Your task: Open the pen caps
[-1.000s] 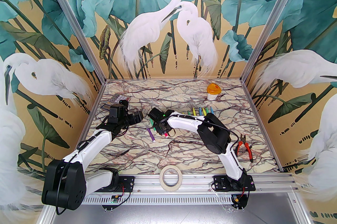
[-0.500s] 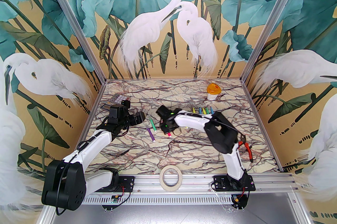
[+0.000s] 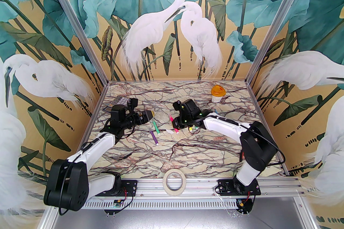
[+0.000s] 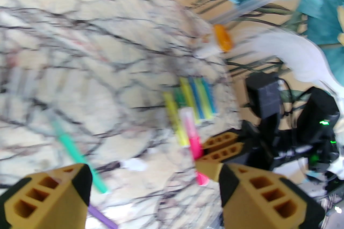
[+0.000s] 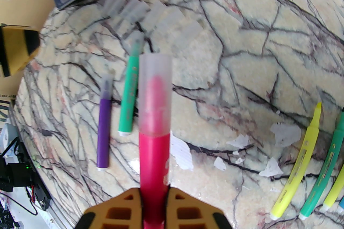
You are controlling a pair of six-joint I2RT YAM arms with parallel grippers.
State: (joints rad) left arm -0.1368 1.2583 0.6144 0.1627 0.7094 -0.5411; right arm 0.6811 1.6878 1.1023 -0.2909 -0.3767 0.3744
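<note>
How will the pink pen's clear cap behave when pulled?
Probably stiff: the clear cap holds its tube shape. Likely light and slick, being thin smooth plastic. The pink pen, clamped in the right tool, should resist the pull; once freed, the round cap may roll.

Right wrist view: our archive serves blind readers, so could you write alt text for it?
The right end effector is shut on a pink pen with its clear cap on, over a marble table. A capped purple pen and a capped green pen lie to the left; a bare-tipped yellow pen lies at the right.
</note>
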